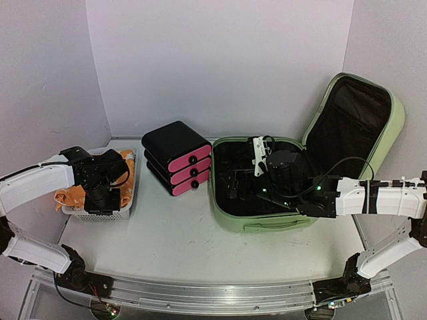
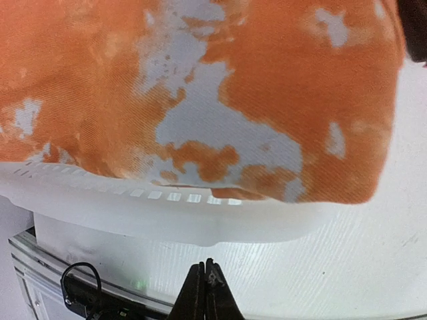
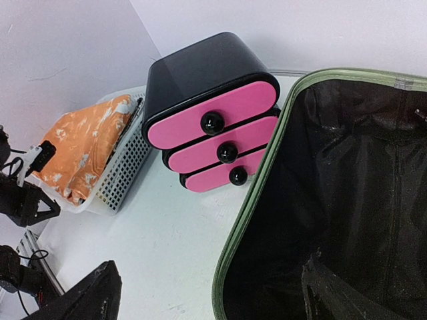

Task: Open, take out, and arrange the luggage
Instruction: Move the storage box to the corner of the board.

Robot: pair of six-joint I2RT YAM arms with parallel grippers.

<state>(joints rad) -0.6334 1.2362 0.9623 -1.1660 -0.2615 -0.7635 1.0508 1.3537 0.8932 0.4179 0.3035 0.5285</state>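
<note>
Open light-green suitcase (image 1: 267, 223) on the right of the bench (image 1: 180, 247), lid raised on its right side. Right pincer (image 3: 210, 297), jaws spread, hangs at the black-lined shell's left rim. Left pincer (image 2: 205, 290), pressed together, is well apart to the left, by the basket (image 1: 123, 212) of orange cloth (image 2: 200, 87).

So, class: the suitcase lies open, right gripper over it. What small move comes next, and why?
Probably lower the right gripper into the luggage: its lid is up, the jaws stand open and empty over the black lining; what lies inside is too dark to tell.
</note>
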